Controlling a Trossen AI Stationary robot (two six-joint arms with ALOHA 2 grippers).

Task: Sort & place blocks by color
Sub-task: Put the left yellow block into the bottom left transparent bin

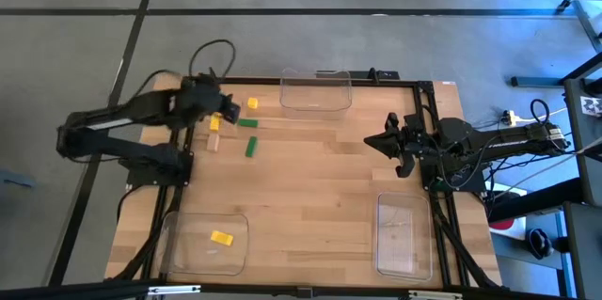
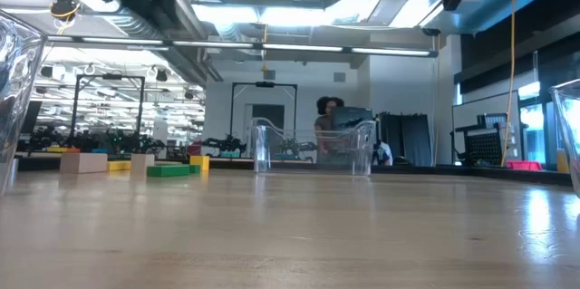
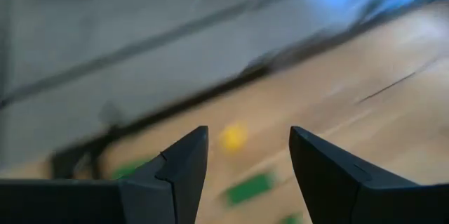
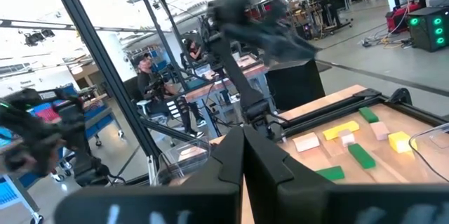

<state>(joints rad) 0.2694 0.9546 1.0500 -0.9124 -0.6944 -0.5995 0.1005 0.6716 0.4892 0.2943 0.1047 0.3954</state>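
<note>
- Blocks mostly lie loose at the far left of the counter: two yellow blocks, two green blocks and tan blocks close together.
- One yellow block lies in the near-left tray; the far tray and near-right tray look empty.
- Judging by that, sorting has barely begun; nearly all pieces remain to be placed.
- Left gripper hovers over the cluster, jaws apart, holding nothing I can see.
- Right gripper waits at the right, jaws together, empty.
</note>
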